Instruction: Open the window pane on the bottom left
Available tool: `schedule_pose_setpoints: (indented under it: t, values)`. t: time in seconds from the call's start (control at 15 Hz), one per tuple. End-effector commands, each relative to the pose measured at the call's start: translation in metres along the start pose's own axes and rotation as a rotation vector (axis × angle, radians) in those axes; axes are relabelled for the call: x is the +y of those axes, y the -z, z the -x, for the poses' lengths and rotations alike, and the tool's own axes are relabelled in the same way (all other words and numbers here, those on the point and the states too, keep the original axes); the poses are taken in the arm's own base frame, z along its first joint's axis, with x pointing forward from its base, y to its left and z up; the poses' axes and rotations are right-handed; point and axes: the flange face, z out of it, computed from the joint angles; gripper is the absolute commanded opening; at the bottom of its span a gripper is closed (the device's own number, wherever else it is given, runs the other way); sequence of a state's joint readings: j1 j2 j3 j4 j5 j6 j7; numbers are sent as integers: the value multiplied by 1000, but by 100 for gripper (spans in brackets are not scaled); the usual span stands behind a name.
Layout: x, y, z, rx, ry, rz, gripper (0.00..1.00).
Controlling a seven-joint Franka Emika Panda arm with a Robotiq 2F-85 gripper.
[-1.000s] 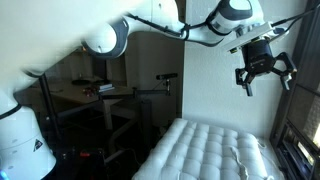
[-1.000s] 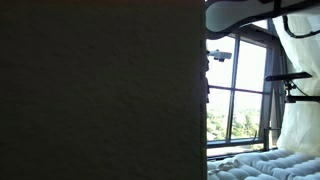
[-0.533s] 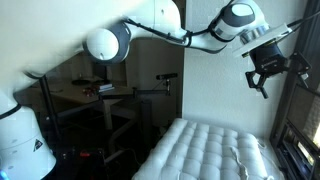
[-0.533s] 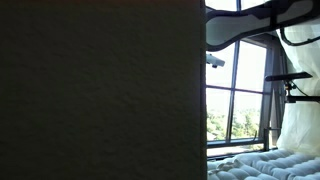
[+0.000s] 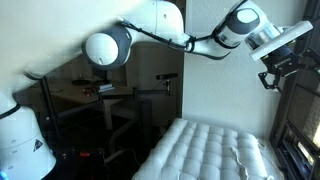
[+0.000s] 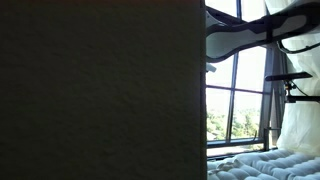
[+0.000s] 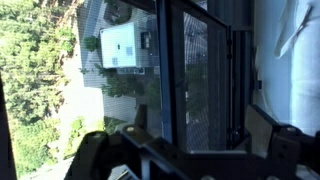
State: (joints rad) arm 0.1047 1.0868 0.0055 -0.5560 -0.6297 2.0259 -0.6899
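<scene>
In an exterior view, your arm (image 5: 190,40) stretches far right above the mattress (image 5: 215,150). The gripper (image 5: 278,70) is turned toward the window (image 5: 300,110), probably so it meets the frame squarely. A second ago it hung further left, fingers pointing down.

In an exterior view partly blocked by a dark wall (image 6: 100,90), the arm now crosses more of the window's top than before. I cannot pick out the small pane there.

In the wrist view, the fingers (image 7: 95,150) stand wide apart with nothing between them. The window pane (image 7: 207,85) lies just ahead, right of the thick dark upright (image 7: 165,70) and left of the mattress (image 7: 295,40). It is not yet touched.
</scene>
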Motion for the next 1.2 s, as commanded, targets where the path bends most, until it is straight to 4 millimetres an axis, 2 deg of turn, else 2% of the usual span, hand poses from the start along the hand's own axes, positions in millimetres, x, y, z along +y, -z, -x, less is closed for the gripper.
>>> schedule_pose_setpoints:
  t: [0.0,0.4,1.13]
  values:
    - [3,0,-1,48,54,-10,100]
    - [-2,2,-3,50,50,-53,100]
    - [-11,-11,-8,66,45,-45,100]
